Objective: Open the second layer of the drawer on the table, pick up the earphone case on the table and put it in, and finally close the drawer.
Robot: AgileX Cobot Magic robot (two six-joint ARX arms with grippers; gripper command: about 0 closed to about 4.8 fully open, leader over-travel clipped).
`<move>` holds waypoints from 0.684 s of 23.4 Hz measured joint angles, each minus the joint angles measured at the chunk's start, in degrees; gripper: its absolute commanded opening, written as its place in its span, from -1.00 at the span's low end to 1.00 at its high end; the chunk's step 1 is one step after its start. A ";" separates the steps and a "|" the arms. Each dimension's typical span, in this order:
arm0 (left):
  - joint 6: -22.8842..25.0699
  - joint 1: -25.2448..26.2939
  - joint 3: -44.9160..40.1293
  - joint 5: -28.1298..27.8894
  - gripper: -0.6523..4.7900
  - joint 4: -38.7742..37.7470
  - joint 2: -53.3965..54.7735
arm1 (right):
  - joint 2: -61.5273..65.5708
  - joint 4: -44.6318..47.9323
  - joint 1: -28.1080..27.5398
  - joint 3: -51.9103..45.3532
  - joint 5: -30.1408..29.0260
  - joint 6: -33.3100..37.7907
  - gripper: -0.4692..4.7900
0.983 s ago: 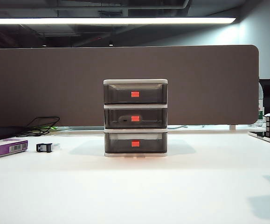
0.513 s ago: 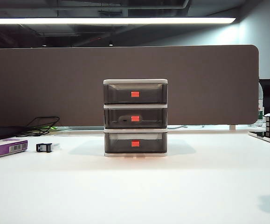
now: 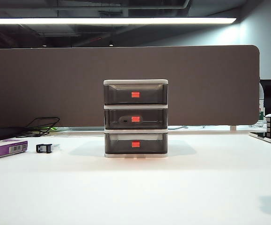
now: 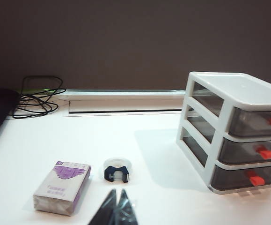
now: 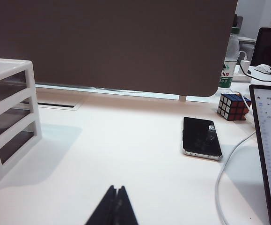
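While all three trays sit pushed in, the drawer [image 3: 135,118] stands at the middle of the white tabletop [image 3: 135,192] in front of a brown partition [image 3: 121,84], each tray showing a red-orange handle. Behind the smoky front of the second layer of the drawer [image 3: 135,118], a pale rounded shape that appears to be the earphone case [image 3: 125,120] lies just left of the handle. The left gripper [image 4: 117,209] hangs low over the tabletop with its dark fingertips pressed together on nothing, near a purple-and-white box [image 4: 62,186] and a small black clip [image 4: 116,174], with the drawer well off to one side. The right gripper [image 5: 114,206] is likewise clenched and empty above bare tabletop, between the drawer's white frame and a black phone [image 5: 200,136]. A colour cube [image 5: 233,106] stands beyond the phone.
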 measured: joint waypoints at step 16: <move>0.90 -1.38 0.00 -2.86 -0.78 -0.94 0.00 | 0.00 -1.31 0.00 0.00 0.00 0.00 -0.82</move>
